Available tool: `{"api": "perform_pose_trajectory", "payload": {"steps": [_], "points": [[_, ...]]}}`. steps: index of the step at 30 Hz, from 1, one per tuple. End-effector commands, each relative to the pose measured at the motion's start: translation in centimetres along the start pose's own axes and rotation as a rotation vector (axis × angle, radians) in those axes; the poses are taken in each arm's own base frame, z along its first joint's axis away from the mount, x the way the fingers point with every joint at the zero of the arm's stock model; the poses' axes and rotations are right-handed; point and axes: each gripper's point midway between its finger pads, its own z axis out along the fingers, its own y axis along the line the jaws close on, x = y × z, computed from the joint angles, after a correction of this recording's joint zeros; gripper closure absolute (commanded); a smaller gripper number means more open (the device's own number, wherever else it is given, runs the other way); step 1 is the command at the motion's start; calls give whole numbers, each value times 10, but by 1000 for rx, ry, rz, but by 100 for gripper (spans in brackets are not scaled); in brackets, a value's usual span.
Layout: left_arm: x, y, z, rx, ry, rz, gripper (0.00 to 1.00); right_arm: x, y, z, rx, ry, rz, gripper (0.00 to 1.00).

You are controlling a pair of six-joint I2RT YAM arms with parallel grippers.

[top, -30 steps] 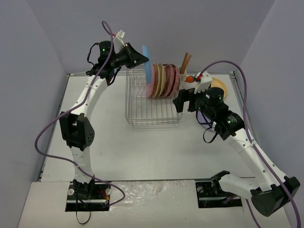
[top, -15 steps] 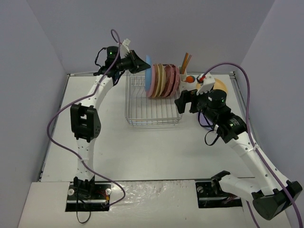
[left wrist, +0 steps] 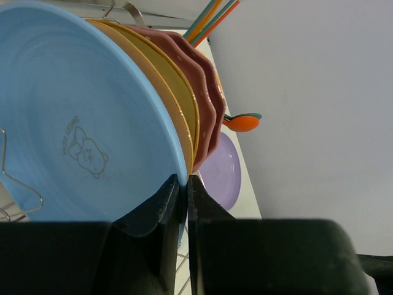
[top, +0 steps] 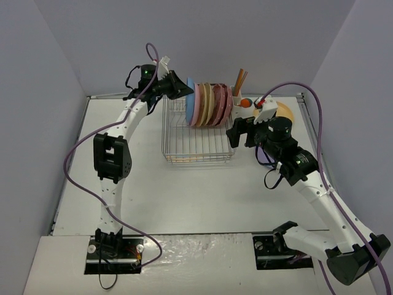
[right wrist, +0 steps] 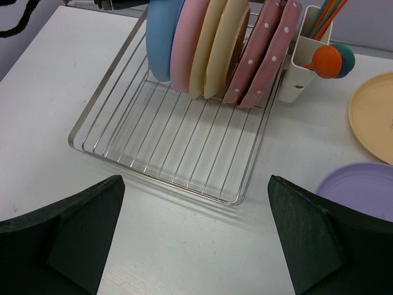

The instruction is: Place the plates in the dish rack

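The silver wire dish rack (top: 196, 147) holds several plates on edge: blue (top: 191, 101), pink (right wrist: 187, 43), two beige (right wrist: 218, 43) and two dotted dark-pink (right wrist: 267, 52). My left gripper (top: 178, 86) is shut on the blue plate's rim (left wrist: 80, 110) at the left end of the row of plates, its fingertips (left wrist: 175, 190) pinching the edge. My right gripper (right wrist: 196, 239) is open and empty, over the table by the rack's (right wrist: 178, 141) near right corner. A lavender plate (right wrist: 362, 190) and an orange-yellow plate (right wrist: 374, 117) lie flat on the table right of the rack.
A white utensil cup (right wrist: 301, 55) with orange and teal spoons hangs on the rack's right end. Grey walls stand close behind and beside the white table (top: 202, 196). The left arm's cable loops over the table's left side.
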Motion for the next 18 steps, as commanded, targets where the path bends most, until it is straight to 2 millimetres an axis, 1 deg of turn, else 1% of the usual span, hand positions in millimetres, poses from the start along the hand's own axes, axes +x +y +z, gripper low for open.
{"api": "perform_pose_trajectory", "payload": {"steps": [1, 3, 6, 7, 9, 12, 14, 18], "points": [[-10, -17, 2, 32, -46, 87, 100, -21, -3, 0, 13, -74, -6, 0], [-9, -11, 4, 23, -45, 84, 98, -21, -3, -1, 13, -75, -6, 0], [-6, -8, 7, 20, -41, 86, 94, -22, -3, -1, 13, -77, -6, 0], [-6, -7, 8, 19, -39, 85, 91, -22, -3, -1, 13, -78, -6, 0], [-5, -9, 7, 17, -40, 87, 78, -23, -3, -2, 14, -81, -5, 0], [-6, -15, 2, 14, -46, 100, 65, -25, -4, -3, 19, -85, -2, 0], [-9, -21, -4, 9, -57, 120, 59, -27, -5, -3, 28, -92, 2, 0], [-10, -26, -14, -25, -68, 148, 52, -29, -13, -4, 82, -103, 33, 0]]}}
